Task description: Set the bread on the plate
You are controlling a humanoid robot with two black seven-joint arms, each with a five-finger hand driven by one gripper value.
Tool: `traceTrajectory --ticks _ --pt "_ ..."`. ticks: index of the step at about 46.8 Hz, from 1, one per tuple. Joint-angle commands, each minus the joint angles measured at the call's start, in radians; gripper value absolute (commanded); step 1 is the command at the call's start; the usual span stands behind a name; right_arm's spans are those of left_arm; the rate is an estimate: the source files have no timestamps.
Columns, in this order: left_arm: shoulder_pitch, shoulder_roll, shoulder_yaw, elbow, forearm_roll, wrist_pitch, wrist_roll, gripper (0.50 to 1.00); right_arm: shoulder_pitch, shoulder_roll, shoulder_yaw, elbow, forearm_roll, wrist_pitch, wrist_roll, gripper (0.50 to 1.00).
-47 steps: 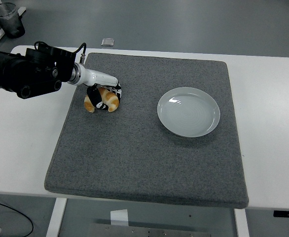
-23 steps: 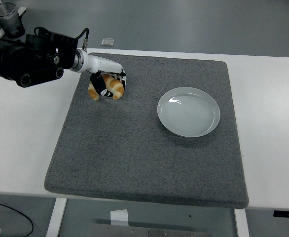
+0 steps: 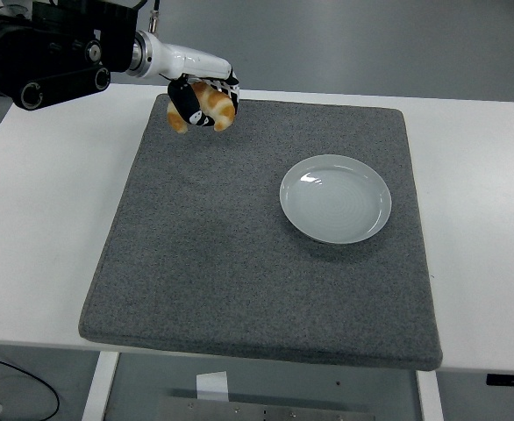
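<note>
Over the far left corner of the grey mat (image 3: 257,263): left hand (image 3: 203,101) hangs in the air, fingers (image 3: 187,107) curled tight round the bread (image 3: 211,109), a small golden roll or croissant. The bread is clear of the mat now. A second ago it sat lower and nearer, close to or on the mat; half a second ago it was higher; now it is well up and carried toward the far edge. So the lift is done and the grasp looks to have held through it.

The plate (image 3: 335,198), pale and empty, lies on the right half of the mat, well apart from the hand, nearer and to the right. The mat rests on the white worktop (image 3: 46,228).

Judgement: pick is finished, carry barely begun. The rise has taken the bread somewhat away from the plate, so the next move wants a sweep right and toward the near side, then a lowering over the plate's middle before the fingers let go. Right arm not in sight.
</note>
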Motion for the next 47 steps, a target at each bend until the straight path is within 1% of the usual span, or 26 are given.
traceTrajectory --ticks 1,6,15,19,30,36,42,47 --pt "-0.030 0.007 -0.010 0.001 0.000 -0.007 -0.002 0.500 0.000 0.000 0.000 0.000 0.000 0.000 0.000 0.932" --pt "-0.048 0.015 -0.027 0.002 0.000 -0.021 -0.002 0.500 0.001 0.000 0.000 0.000 0.000 0.000 0.000 0.932" --pt "-0.091 0.008 -0.051 -0.001 -0.003 -0.019 0.000 0.500 0.000 0.000 0.000 0.000 0.000 0.000 0.000 0.932" --pt "-0.099 0.004 -0.078 0.001 -0.003 -0.021 0.000 0.500 0.001 0.000 0.000 0.000 0.000 0.000 0.000 0.932" --pt "-0.114 -0.010 -0.085 -0.001 -0.003 -0.017 0.000 0.500 0.001 0.000 -0.001 0.000 0.000 0.000 0.000 0.932" --pt "-0.096 -0.083 -0.127 0.001 -0.002 -0.016 -0.002 0.500 0.001 0.000 0.000 0.000 0.000 0.000 0.000 0.932" --pt "-0.085 -0.110 -0.140 0.001 0.000 -0.005 -0.002 0.500 0.000 0.000 0.000 0.000 0.000 0.000 0.000 0.932" --pt "-0.073 -0.145 -0.153 0.002 0.001 -0.002 -0.002 0.500 0.001 0.000 -0.001 0.000 0.000 0.000 0.000 0.932"
